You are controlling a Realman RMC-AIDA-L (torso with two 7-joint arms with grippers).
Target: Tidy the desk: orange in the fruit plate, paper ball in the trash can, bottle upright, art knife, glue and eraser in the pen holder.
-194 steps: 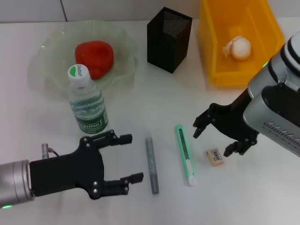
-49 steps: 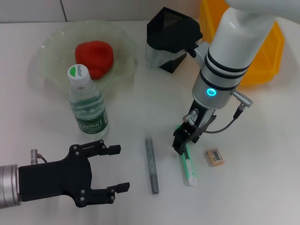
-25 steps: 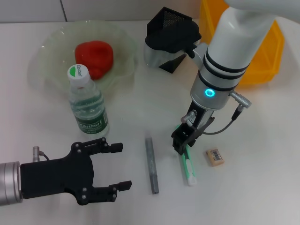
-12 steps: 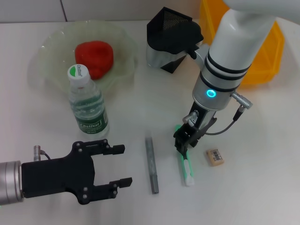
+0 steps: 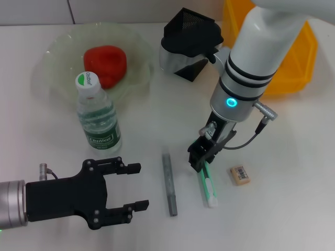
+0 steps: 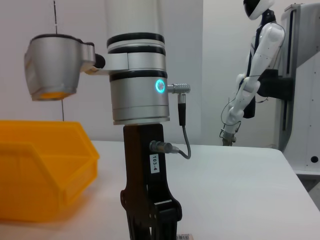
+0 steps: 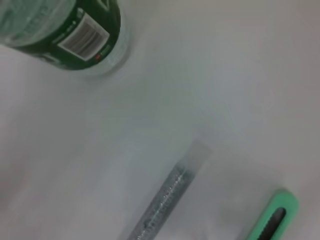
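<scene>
Jaws part open, not yet holding the green art knife (image 5: 205,180), the right gripper (image 5: 199,158) stands over its upper end, glue stick (image 5: 168,183) beside; left gripper (image 5: 131,186) spread open, empty, near the table's front edge.

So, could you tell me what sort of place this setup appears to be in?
Probably a robotics lab staged as a desk: a white table with tidy-up props, plain walls, and a white humanoid robot standing in the background of the left wrist view.

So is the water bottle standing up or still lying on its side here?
Upright. In the head view the bottle stands on its base with its cap on top, just in front of the fruit plate.
</scene>
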